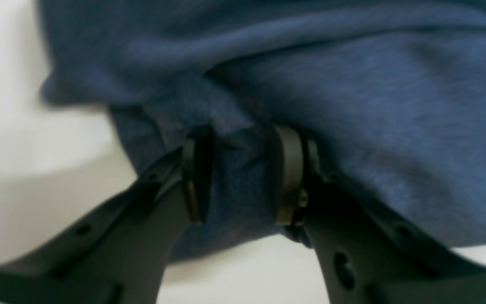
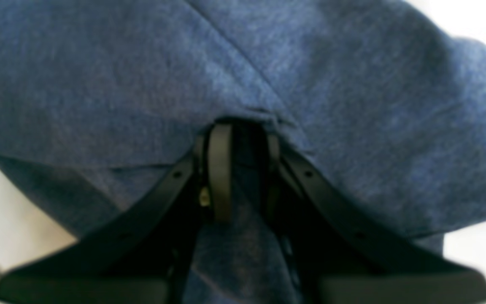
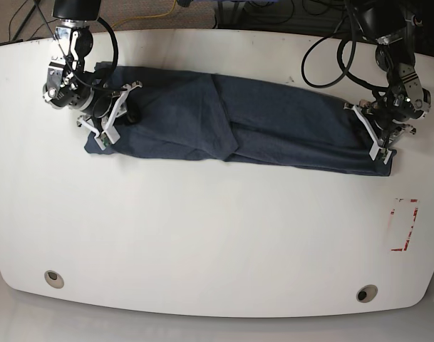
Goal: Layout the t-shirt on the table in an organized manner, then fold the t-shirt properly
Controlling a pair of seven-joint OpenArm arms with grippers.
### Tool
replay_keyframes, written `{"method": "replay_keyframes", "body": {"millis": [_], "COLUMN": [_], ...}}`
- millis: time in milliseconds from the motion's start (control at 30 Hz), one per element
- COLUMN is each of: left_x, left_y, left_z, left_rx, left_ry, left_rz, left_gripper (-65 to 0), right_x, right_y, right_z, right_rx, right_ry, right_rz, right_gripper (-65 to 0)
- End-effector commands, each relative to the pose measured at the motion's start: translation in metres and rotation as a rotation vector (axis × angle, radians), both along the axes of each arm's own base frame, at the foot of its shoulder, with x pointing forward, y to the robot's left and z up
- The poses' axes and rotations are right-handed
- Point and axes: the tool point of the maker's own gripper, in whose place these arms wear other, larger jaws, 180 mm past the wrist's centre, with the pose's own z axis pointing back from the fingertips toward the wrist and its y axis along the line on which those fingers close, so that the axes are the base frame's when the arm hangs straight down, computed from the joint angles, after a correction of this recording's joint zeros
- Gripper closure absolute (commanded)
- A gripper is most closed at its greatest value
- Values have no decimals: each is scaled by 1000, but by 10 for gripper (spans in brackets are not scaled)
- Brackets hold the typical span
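Black cables [image 3: 323,53] and yellow cable [image 3: 156,13] beyond far edge.

t-shirt [image 3: 231,125] across table's [image 3: 202,235] far side

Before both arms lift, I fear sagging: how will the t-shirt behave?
The t-shirt is probably floppy: it bunches between the left gripper's fingers. Held only at its ends, its long middle would likely sag. It looks light, and should slide over the glossy table.

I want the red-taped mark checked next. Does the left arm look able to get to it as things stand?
Probably not right away: the left gripper is clamped on the t-shirt end, so it would first need to let go. Otherwise the red-taped mark lies on bare table on that arm's side, with nothing between.
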Motion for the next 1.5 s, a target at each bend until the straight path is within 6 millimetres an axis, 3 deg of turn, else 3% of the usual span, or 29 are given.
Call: {"method": "replay_keyframes", "body": {"millis": [0,167,467,767,1000,1133,1267,1467], "left_x": [6,19,25,21,29,27,29,37], "left_y": [5,4,7,26,33,46,61,66], "left_z": [4,9,14,15,40,61,86,103], "left_rx": [15,6,15,48,73,83,68,-3], "left_ry": [0,-23,-32,-15,-85,-106,-159,-226], "left_rz": [3,6,5,10,9,56,124,164], "left_gripper": [-196,-197,-197,-197,-200,-260,-390,-415], "right_x": [-10,3,23,41,43,43,43,40], "right_y": [-21,-33,-44,-57,-58,-58,-56,-54], "right_z": [-17,-15,-3,7,10,10,9,7], "right_rx": [-87,-87,-132,-202,-213,-212,-205,-198], "right_ry": [82,68,27,-4,-12,-12,-12,-2], "right_rz": [-14,-32,-26,-20,-18,-18,-18,-18], "right_gripper": [-103,-103,-103,-103,-103,-103,-103,-103]}}
